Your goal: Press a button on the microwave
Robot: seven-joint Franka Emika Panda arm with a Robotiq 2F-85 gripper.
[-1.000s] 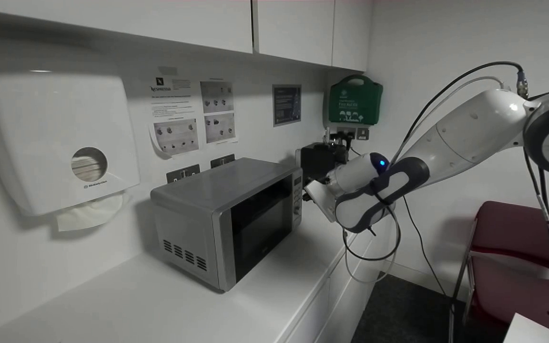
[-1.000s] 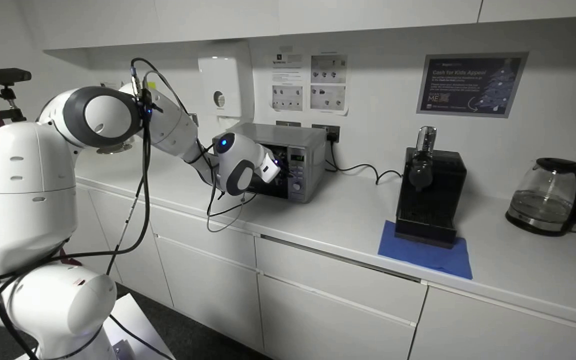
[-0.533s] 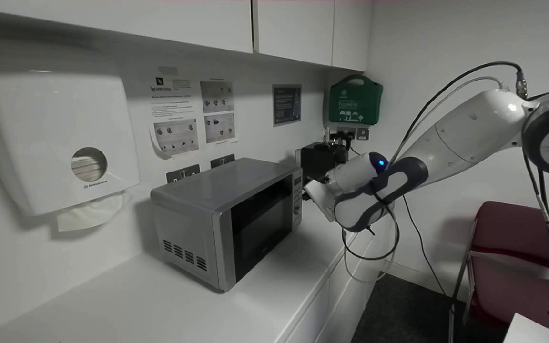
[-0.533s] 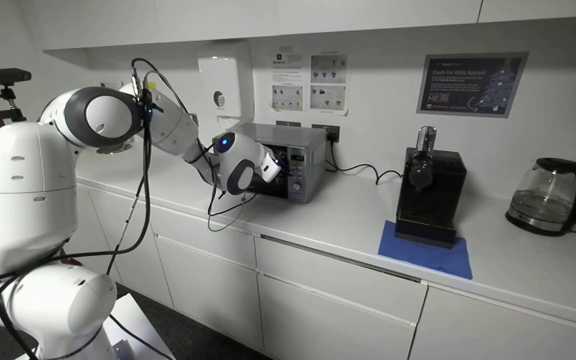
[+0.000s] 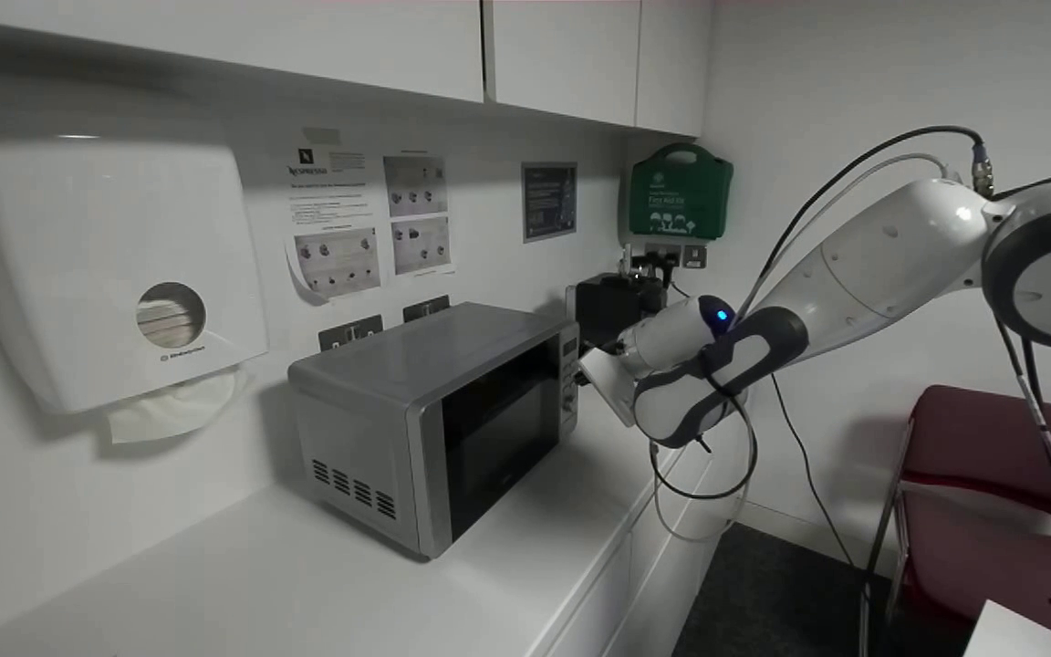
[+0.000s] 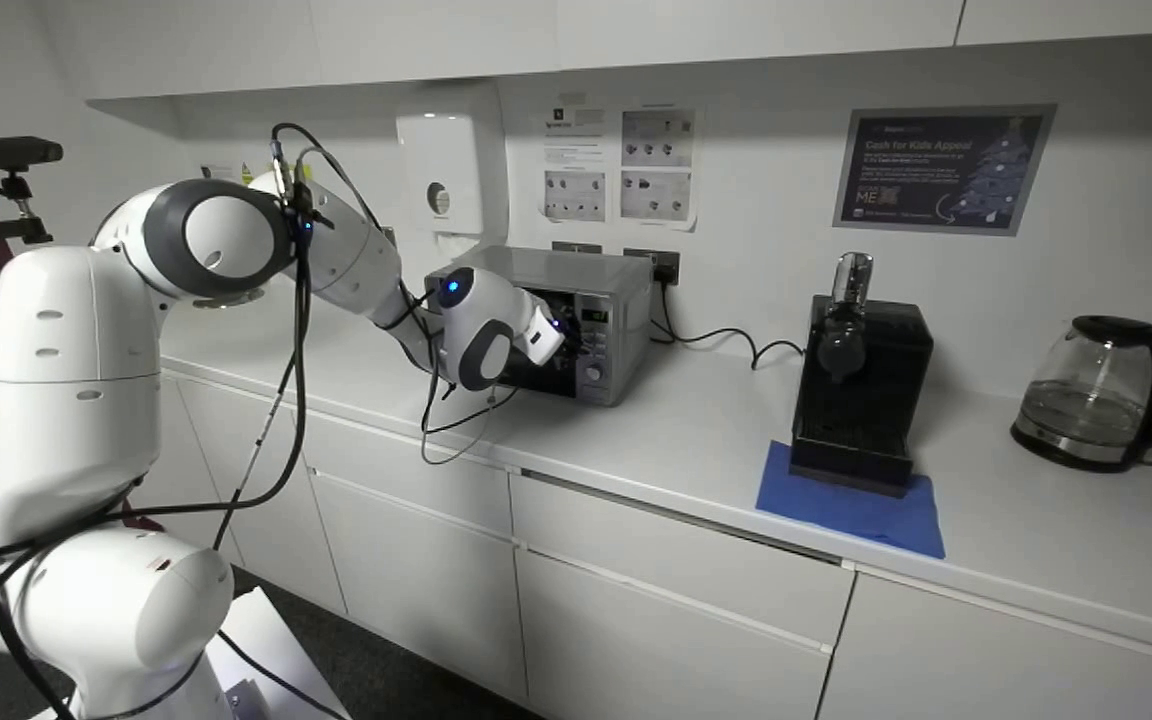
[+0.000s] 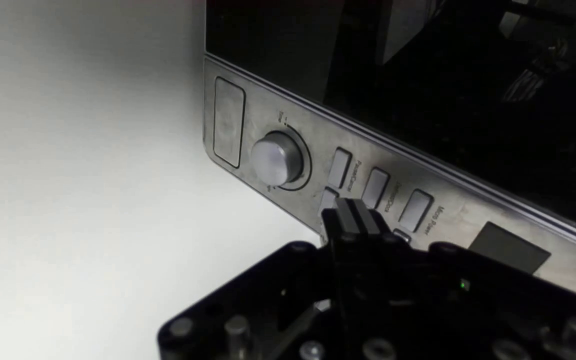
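The silver-grey microwave (image 5: 443, 356) stands on the counter and shows in both exterior views (image 6: 566, 268). In the wrist view its dark glass door (image 7: 393, 115) is above the control panel, which has a round knob (image 7: 274, 159), a Pause/Cancel button (image 7: 340, 167), a Defrost/Clock button (image 7: 376, 187), a Micro Power button (image 7: 416, 210) and a dark display (image 7: 509, 247). My gripper (image 7: 349, 201) is shut with nothing between its fingers. Its tips partly cover a lower button (image 7: 328, 198) and the end of Defrost/Clock. I cannot tell whether they touch the panel.
A black coffee machine (image 6: 861, 400) on a blue cloth (image 6: 846, 515) and a glass kettle (image 6: 1076, 410) stand farther along the counter (image 6: 696, 440). Cabinets (image 5: 571, 59) hang overhead. A white dispenser (image 5: 106, 246) is on the wall. Loose cables (image 5: 708, 497) hang from the arm.
Over the last half second the arm has shifted slightly toward the microwave, its upper part dipping a little. The microwave has not moved.
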